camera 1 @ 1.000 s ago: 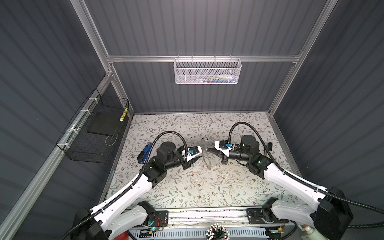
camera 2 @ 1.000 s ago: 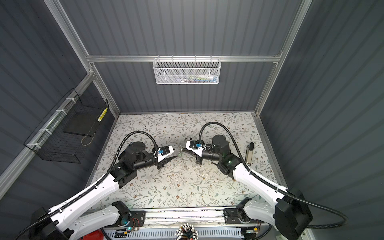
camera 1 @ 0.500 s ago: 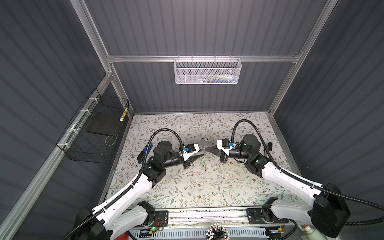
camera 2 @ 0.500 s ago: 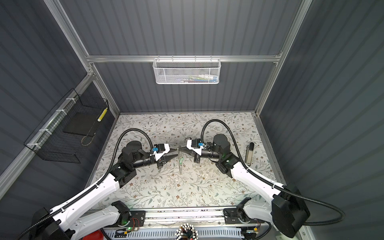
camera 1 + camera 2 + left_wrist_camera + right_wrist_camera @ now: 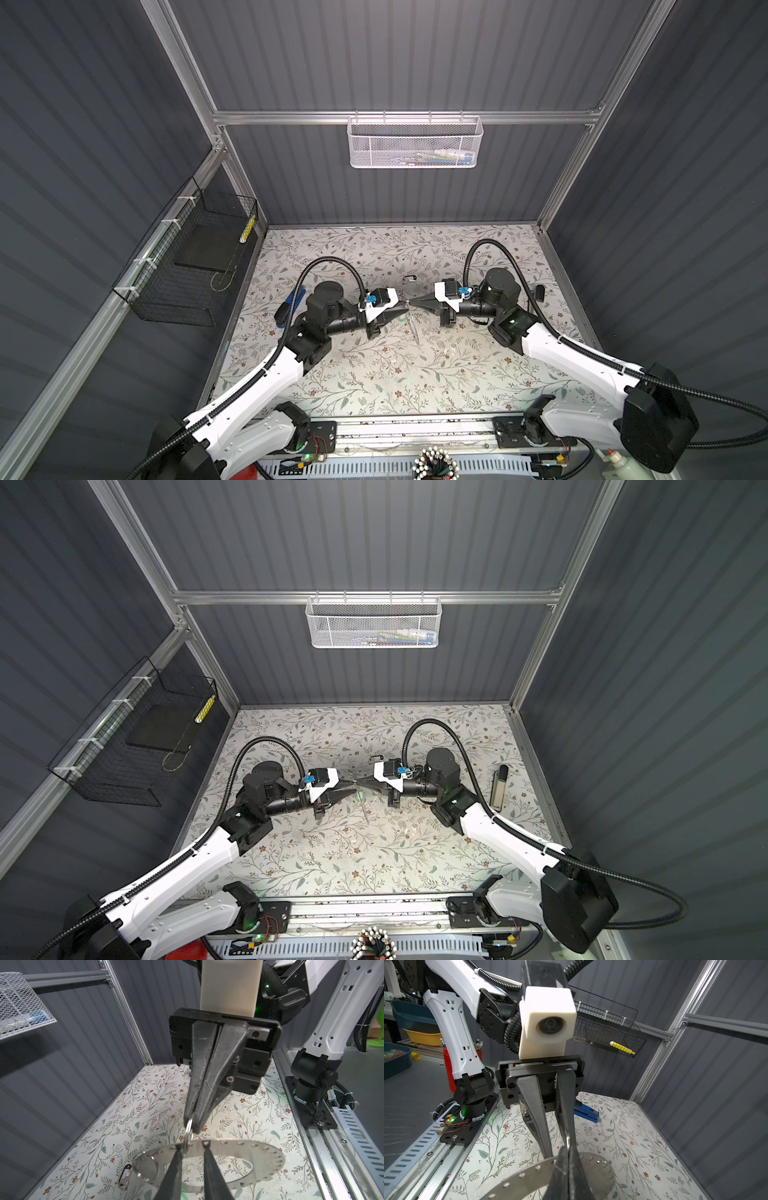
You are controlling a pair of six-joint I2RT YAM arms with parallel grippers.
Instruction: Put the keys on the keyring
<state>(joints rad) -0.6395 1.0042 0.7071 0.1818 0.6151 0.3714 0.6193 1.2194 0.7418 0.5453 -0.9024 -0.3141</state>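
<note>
1. One keyring (image 5: 239, 1147) is held in the air over the middle of the table (image 5: 374, 374), where the two arms meet tip to tip
2. In both top views it shows edge-on, as a thin line running from the tips toward the near edge of the table; both wrist views show its flat band with small holes along the rim
3. Right gripper (image 5: 192, 1124): jaws closed on a small loop (image 5: 188, 1133) that passes through one rim hole of the keyring
4. Left gripper (image 5: 559, 1150): jaws narrowly apart, tips at the keyring's rim, one on either side of the small loop; I cannot tell whether they touch the rim
5. One round ring (image 5: 138, 1174) sits at the keyring's rim, near the small loop
6. Two keys. The black-headed key (image 5: 124, 1176) lies flat on the table beyond the tips, toward the back wall and apart from the keyring, its oval head and silver blade in one line
7. The green tag (image 5: 401, 319) shows only as a small green patch just below the left tips; its long axis cannot be told
8. One blue stapler (image 5: 286, 309) lies on the table beside the left arm
</note>
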